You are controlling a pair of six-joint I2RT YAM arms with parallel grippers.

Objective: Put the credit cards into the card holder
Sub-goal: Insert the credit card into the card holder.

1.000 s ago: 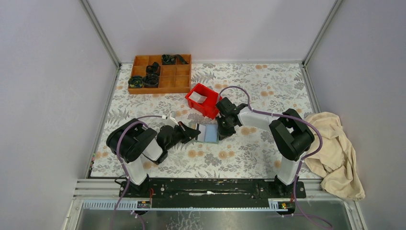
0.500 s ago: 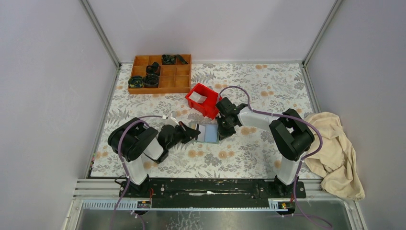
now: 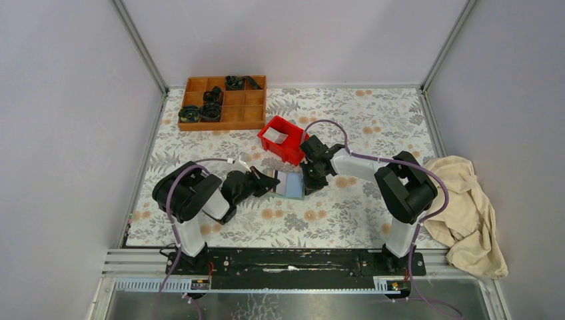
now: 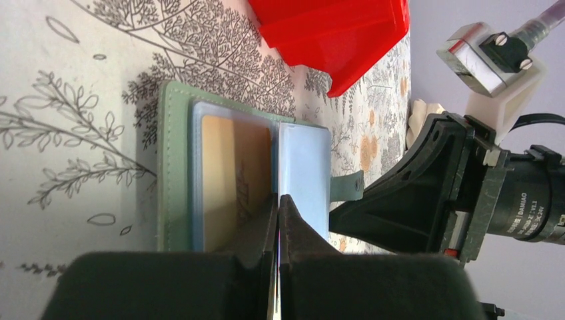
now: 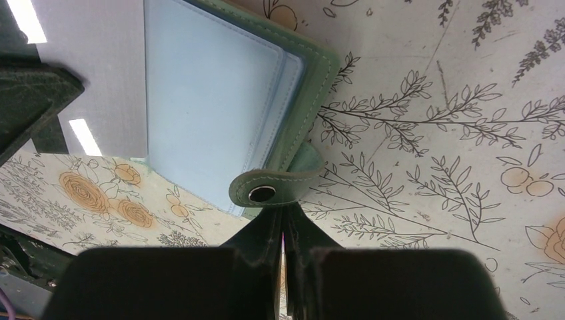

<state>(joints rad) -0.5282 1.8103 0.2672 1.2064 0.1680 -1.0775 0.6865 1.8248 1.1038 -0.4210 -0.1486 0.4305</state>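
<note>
The sage-green card holder (image 3: 291,185) lies open on the floral cloth, pale inner pages up. A yellow-tan credit card (image 4: 233,173) sits in its left pocket. My left gripper (image 4: 278,197) is shut on a grey credit card (image 5: 100,73). The card is held nearly flat over the holder and shows only as a thin line (image 4: 276,160) in the left wrist view. My right gripper (image 5: 283,213) is shut, its tips against the holder's curled snap strap (image 5: 263,190) at the right edge. A whitish card (image 3: 274,137) lies in the red bin.
The red bin (image 3: 288,153) stands just behind the card holder. A brown wooden compartment tray (image 3: 223,101) with black parts is at the back left. A beige cloth (image 3: 466,213) lies off the table's right edge.
My left gripper has moved slightly right with the grey card over the holder. The right arm has not moved.
</note>
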